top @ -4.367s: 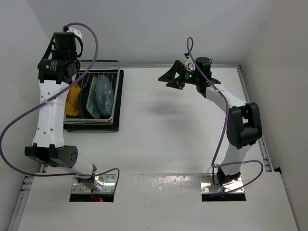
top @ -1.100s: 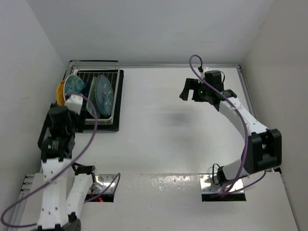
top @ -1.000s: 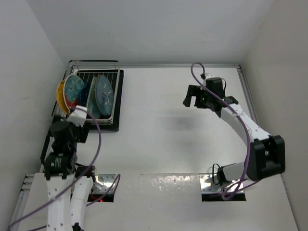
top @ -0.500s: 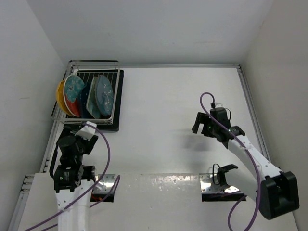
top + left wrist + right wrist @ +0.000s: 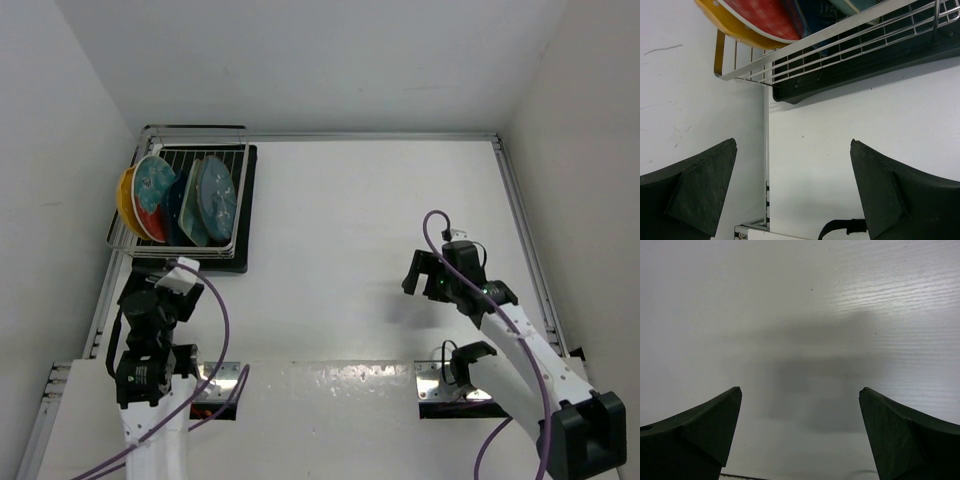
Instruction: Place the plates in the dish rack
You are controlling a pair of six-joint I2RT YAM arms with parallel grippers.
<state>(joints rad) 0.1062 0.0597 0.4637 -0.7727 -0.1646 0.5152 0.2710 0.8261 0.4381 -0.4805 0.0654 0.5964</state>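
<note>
Left gripper (image 5: 792,145) jaws spread wide, nothing between them. It sits low at the near-left of the table (image 5: 340,220), pointed toward the near end of the dish rack (image 5: 200,153), close to it but not touching. Its wrist view shows the rack's silver front rail and black tray edge just ahead, plate rims hanging above.

Dish rack stands in the far-left corner, against the left wall. Plates are on edge between the tines, leaning, packed in a row. Left to right: yellow-orange plate (image 5: 123,197) outermost by the wall; red-rimmed plate (image 5: 152,188) with teal centre, touching it; dark blue plate (image 5: 178,207) next; then two pale blue-green faces overlapping, the rightmost plate (image 5: 218,190) largest in view. Cannot separate those last two cleanly from above.

Middle of the table white, with light glare.

Right gripper (image 5: 420,273) at the near-right, well apart from the rack. Jaws fully parted, holding nothing. Wrist view shows only white table surface and its own soft shadow between the fingers (image 5: 700,430). Purple cable (image 5: 432,222) loops above the wrist.
</note>
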